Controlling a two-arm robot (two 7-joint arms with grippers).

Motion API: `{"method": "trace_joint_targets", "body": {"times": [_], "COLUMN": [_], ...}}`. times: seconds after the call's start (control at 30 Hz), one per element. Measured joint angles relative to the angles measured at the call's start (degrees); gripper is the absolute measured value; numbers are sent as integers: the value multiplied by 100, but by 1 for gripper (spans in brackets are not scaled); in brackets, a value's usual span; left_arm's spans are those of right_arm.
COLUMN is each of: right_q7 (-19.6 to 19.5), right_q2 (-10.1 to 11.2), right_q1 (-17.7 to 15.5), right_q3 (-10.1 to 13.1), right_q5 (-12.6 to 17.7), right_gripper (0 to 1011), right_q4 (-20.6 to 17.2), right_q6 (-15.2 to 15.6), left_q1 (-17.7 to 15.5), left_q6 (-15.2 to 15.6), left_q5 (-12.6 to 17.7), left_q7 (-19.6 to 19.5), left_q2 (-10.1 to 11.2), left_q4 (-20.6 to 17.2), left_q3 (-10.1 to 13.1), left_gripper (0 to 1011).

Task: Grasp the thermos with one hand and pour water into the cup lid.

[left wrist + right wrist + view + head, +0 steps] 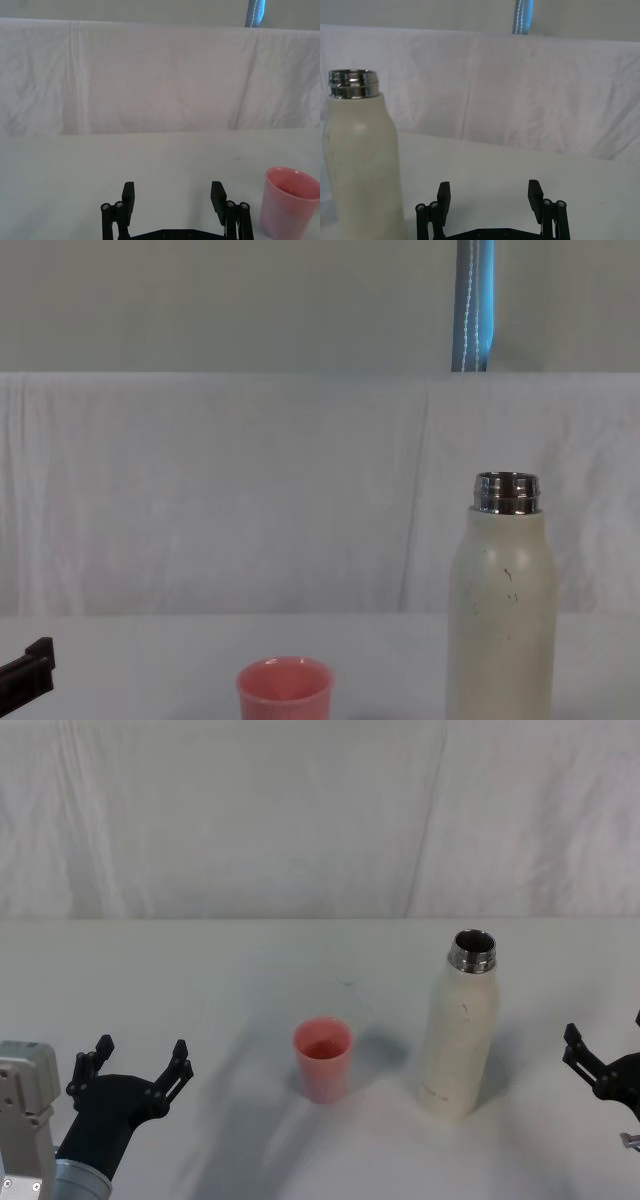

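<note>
The cream-white thermos stands upright right of centre, its steel neck uncapped; it also rises in the chest view and the right wrist view. The pink cup lid stands upright to its left, apart from it, seen too in the chest view and left wrist view. My right gripper is open, low at the right edge, beside the thermos without touching it. My left gripper hovers open at the lower left, well short of the cup lid, fingers spread.
A white cloth covers the table and hangs as a backdrop behind it. A blue strap hangs beyond the backdrop.
</note>
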Motion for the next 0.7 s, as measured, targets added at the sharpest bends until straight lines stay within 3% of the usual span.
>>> {"method": "trace_joint_targets", "body": {"times": [0.7], "right_q7": [166], "right_q2": [42], "right_q1": [-178], "right_q3": [-253], "right_q5": [-107], "right_gripper": [1001], "right_q4": [-103], "right_q6": [-43], "left_q1": [0], "left_q6": [0], "left_q5": [0], "left_q7": [0], "left_q2": [0], "left_q4": [0], "left_q3": [0], "left_gripper": [1001]}}
